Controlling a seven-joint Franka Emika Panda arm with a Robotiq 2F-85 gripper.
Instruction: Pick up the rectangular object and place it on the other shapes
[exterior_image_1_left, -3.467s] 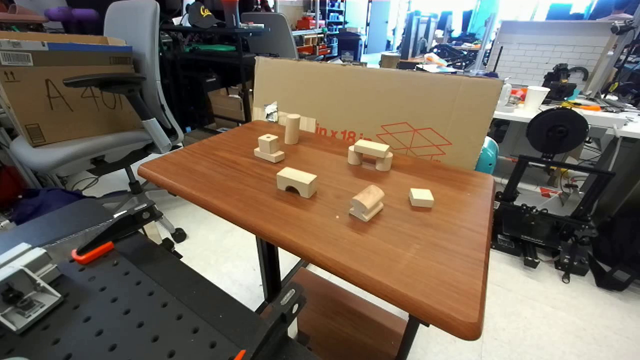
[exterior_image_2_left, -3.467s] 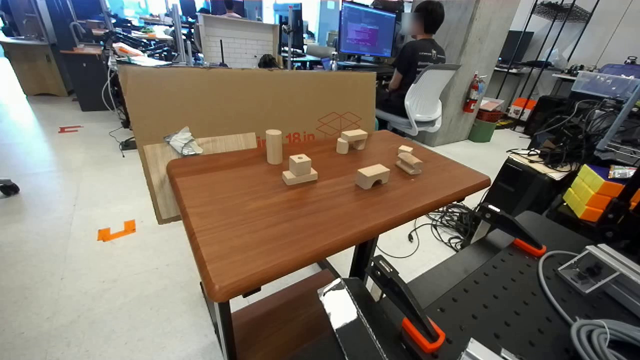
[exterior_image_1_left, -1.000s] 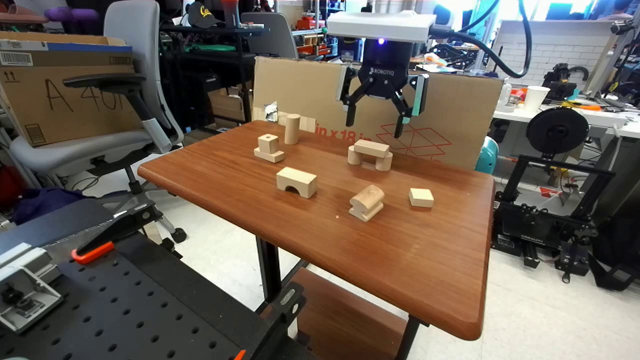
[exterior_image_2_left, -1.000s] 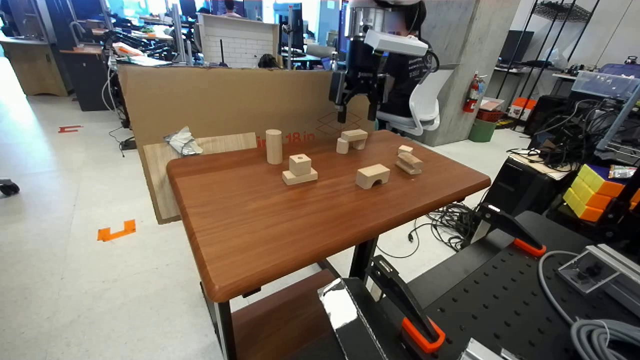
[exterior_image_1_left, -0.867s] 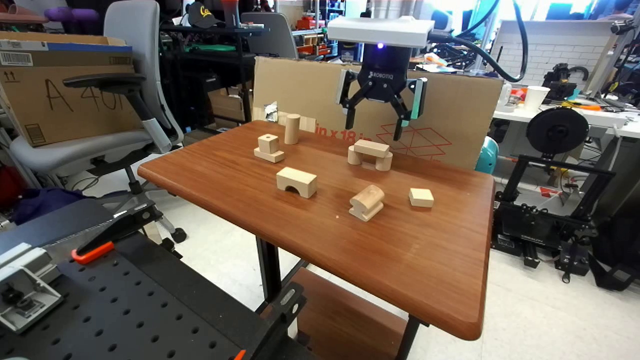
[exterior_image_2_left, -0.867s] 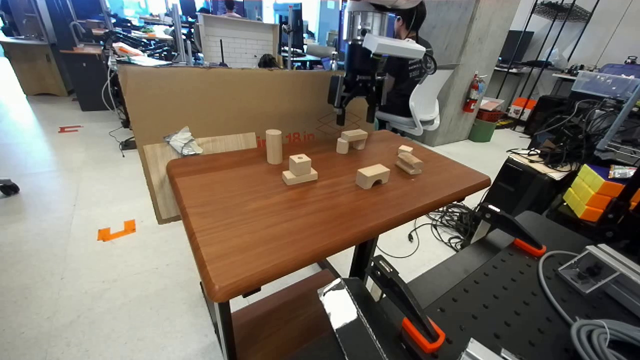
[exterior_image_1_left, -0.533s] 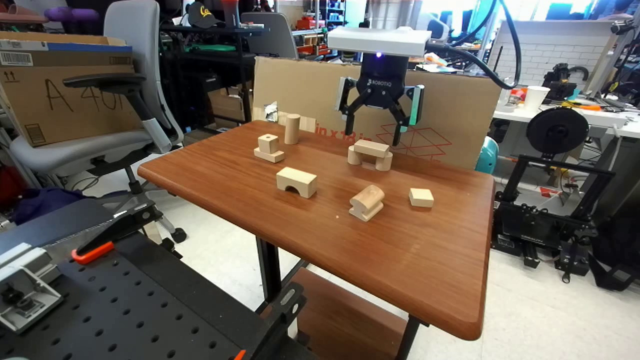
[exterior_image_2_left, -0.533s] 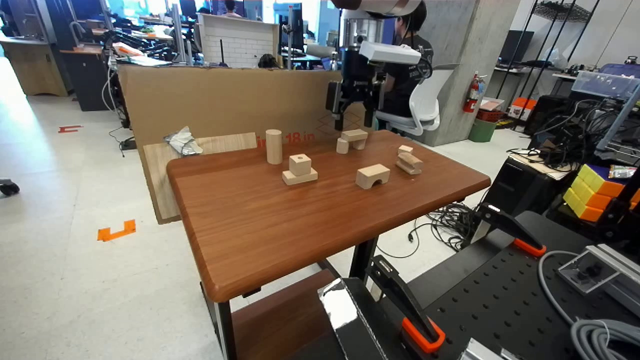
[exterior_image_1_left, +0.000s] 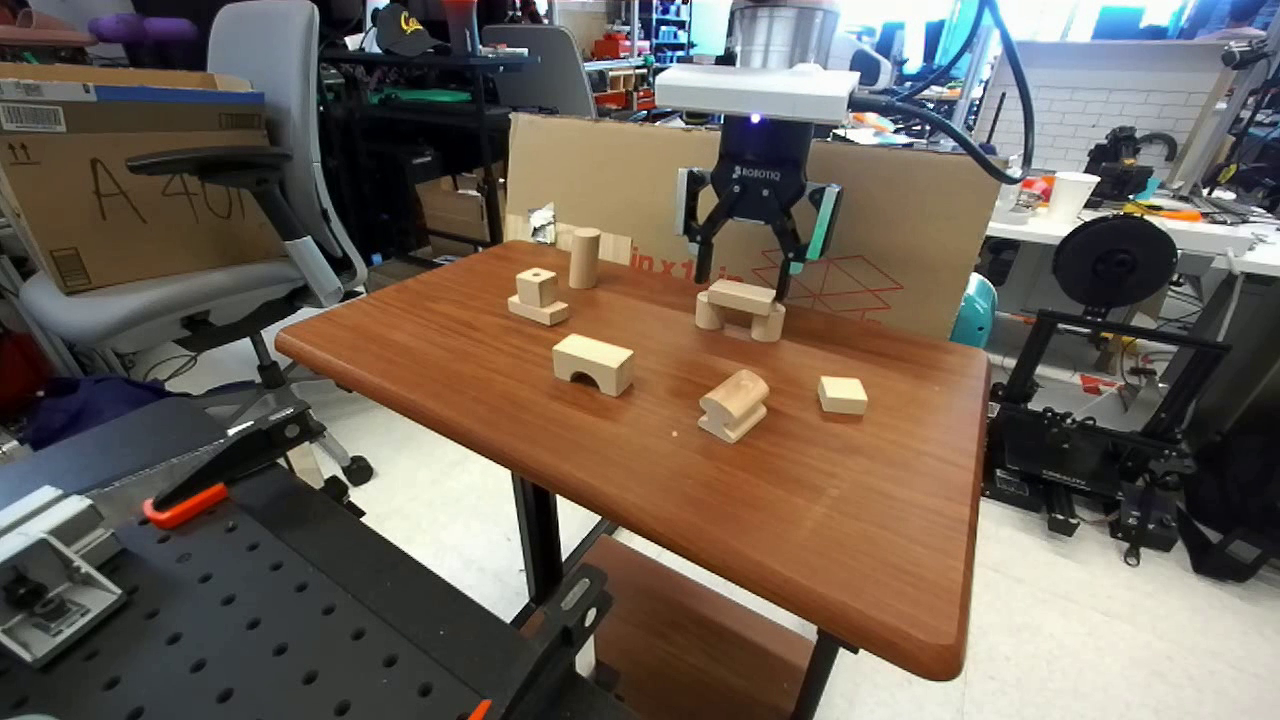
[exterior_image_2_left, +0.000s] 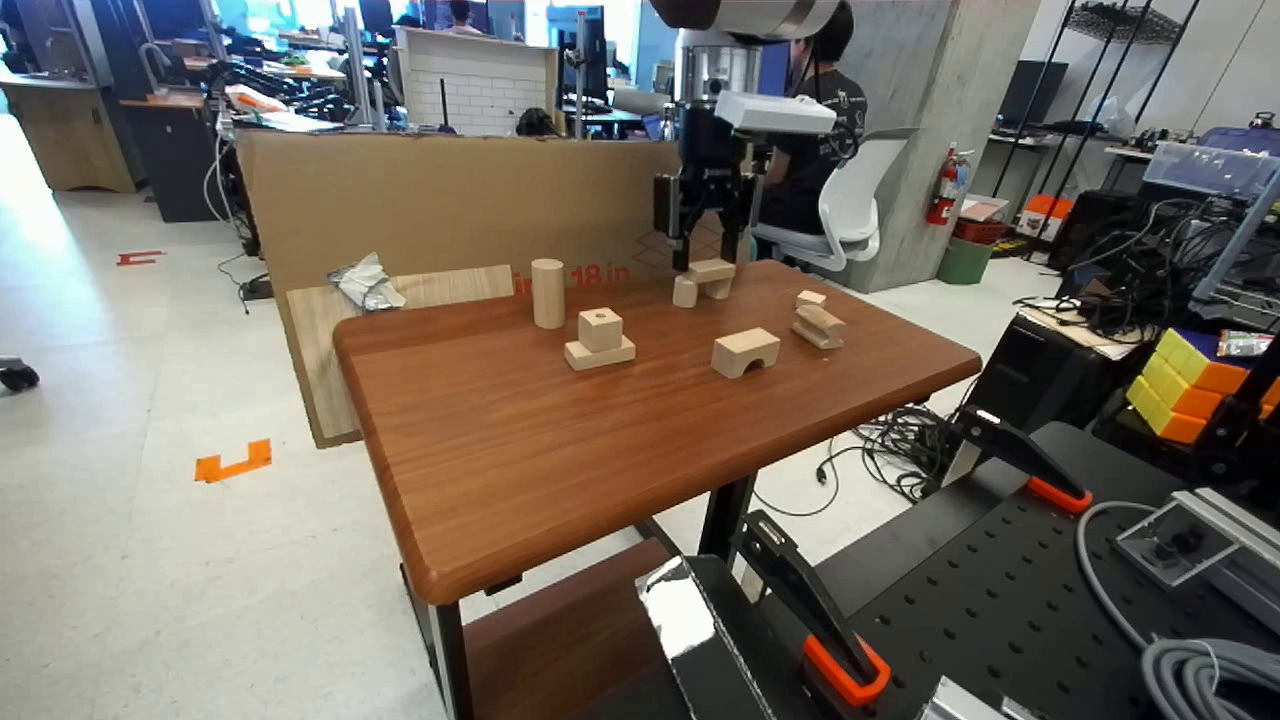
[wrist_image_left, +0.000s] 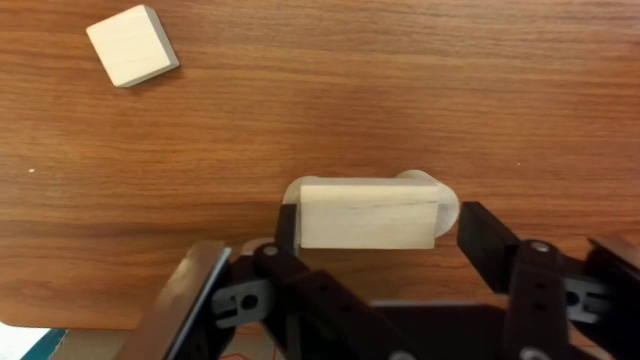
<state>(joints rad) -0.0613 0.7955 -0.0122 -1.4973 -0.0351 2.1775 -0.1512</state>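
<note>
Checking remotely, I found my gripper (exterior_image_1_left: 743, 289) spread wide over the rectangular bar (wrist_image_left: 369, 217).
The bar lay flat across two cylinders (exterior_image_1_left: 768, 324), between the fingers (wrist_image_left: 485, 245) in the wrist view; contact could not be confirmed. Well apart stood the other shapes (exterior_image_1_left: 537, 296).

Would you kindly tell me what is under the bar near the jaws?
Two short cylinders stand under the bar, one at each end, a gap between them. The bar hides most of their tops; the wrist view shows them only peeking out.
</note>
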